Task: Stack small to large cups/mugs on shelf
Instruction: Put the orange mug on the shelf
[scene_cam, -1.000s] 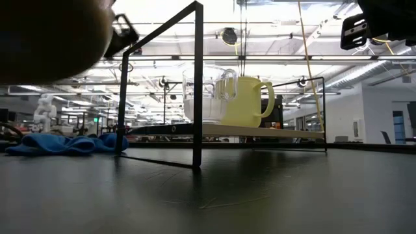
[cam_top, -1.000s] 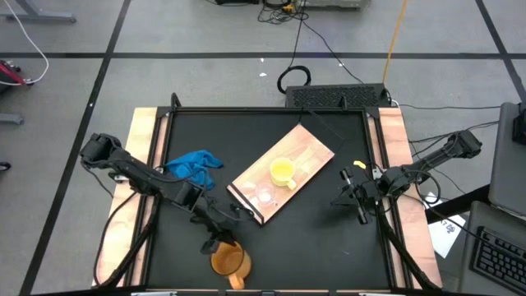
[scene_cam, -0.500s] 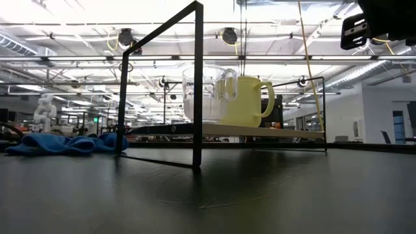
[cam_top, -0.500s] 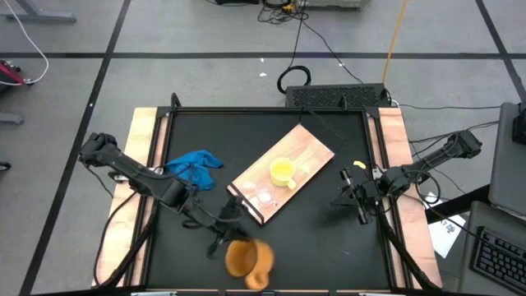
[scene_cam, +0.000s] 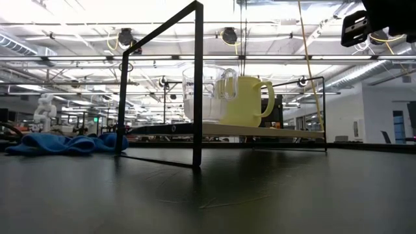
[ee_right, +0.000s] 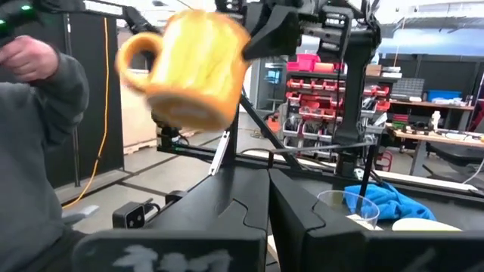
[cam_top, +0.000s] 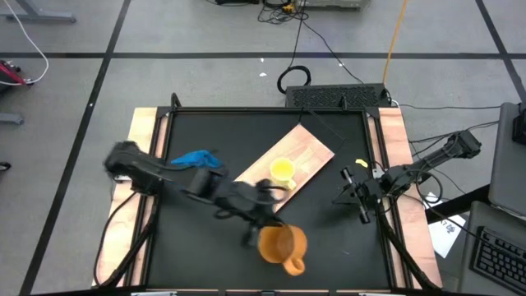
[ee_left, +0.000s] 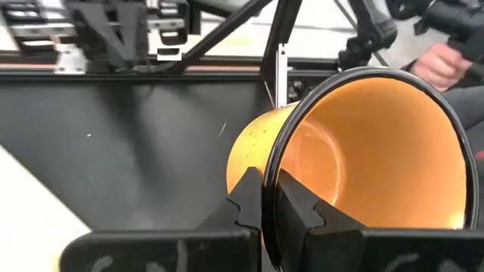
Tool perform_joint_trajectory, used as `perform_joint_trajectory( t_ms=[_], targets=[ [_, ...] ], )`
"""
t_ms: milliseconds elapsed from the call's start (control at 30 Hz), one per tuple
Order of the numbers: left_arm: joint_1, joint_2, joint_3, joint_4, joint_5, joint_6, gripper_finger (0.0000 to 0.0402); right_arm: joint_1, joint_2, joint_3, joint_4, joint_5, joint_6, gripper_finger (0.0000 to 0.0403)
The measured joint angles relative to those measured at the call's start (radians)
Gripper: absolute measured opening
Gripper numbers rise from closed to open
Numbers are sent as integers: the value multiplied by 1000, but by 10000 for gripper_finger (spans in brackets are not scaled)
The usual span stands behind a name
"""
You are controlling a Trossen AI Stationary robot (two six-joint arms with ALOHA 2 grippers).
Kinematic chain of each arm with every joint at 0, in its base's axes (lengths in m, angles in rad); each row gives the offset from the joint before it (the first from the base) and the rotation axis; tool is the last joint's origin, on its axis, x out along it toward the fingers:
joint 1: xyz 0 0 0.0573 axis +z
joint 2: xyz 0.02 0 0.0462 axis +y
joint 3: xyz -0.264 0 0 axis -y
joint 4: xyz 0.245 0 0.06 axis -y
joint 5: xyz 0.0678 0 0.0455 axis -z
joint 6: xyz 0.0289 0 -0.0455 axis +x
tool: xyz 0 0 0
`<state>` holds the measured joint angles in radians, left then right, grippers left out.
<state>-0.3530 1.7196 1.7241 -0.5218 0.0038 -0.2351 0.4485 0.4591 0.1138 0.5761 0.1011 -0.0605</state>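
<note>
Right now my left gripper (ee_left: 269,198) is pinched on the rim of the orange-brown cup (cam_top: 281,244), carried off the table near the shelf (cam_top: 308,156). Held by so little, it could swing and clip the yellow cup (cam_top: 282,171).

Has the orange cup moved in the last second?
Yes. In the high view the orange cup, held by the left gripper, has swung rightward along the table's near edge, now sitting below the shelf.
</note>
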Motion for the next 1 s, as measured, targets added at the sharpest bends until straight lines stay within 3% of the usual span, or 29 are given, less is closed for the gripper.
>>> perform_joint_trajectory(
  t_ms=[233, 400, 567, 1000],
  targets=[
    [41, 265, 380, -216, 94, 50, 14, -6, -28, 0, 0, 8, -3, 0],
    [59, 397, 547, -270, 127, 69, 13, -26, -69, 0, -24, 11, -1, 0],
    [73, 474, 578, -266, 158, 76, 13, -42, -100, 0, -83, 110, 15, 0],
    [94, 605, 578, -353, 51, 76, 13, -49, -103, 0, -169, 118, 49, 0]
  ],
)
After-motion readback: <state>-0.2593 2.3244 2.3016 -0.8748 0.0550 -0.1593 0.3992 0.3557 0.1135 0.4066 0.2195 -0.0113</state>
